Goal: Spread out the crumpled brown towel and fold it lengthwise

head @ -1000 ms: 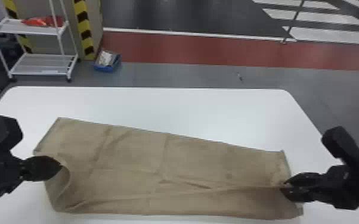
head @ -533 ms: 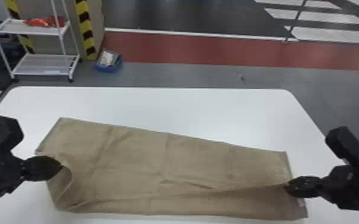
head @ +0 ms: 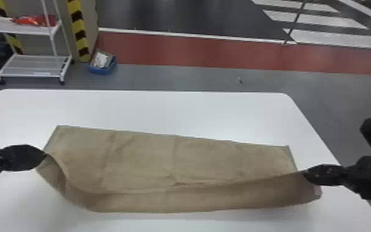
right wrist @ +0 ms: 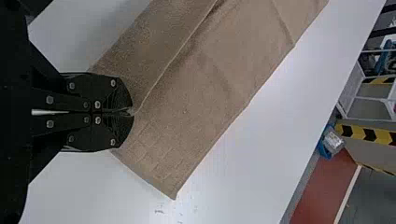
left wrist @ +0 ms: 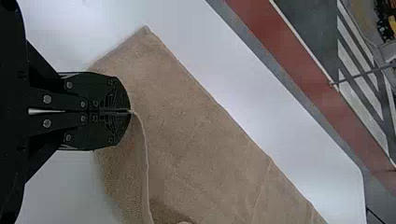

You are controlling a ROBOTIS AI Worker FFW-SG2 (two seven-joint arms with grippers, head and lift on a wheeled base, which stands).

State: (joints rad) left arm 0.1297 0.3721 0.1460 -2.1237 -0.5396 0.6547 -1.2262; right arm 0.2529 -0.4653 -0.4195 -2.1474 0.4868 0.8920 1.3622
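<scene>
Towel (head: 144, 163), one, brown, is lying lengthwise across one white counter (head: 151, 114), its long sides running roughly from the robot's left to its right. Far long edge is slanting, sitting closer to the robot toward the right end. Near side is curving up off the counter into a raised fold, one lifted edge running between two grip points and sagging in the middle. At the right end, near the low corner, one small pale patch is showing.

End effectors: two, both black, one at each end of the cloth. Left end effector (head: 43, 155) is clenching the raised edge at the left end; cloth is looping down beside it into a hollow. Right end effector (head: 305, 174) is pinching the raised edge at the right end.

Left wrist view: two fingers (left wrist: 111, 91) are pressing together on the towel's edge, one far corner lying flat on the counter beyond. Right wrist view: two fingers are likewise meeting on the edge, faint square creases marking the cloth near that end, one corner resting flat.

Behind the counter, on the floor: one white rack (head: 29, 75) is standing to the left, two shelves visible, something red (head: 34, 20) lying on the upper one. One blue box (head: 101, 70) is sitting beside the rack, holding pale contents. Two yellow-and-black striped bands (head: 77, 27) are running upright there.
</scene>
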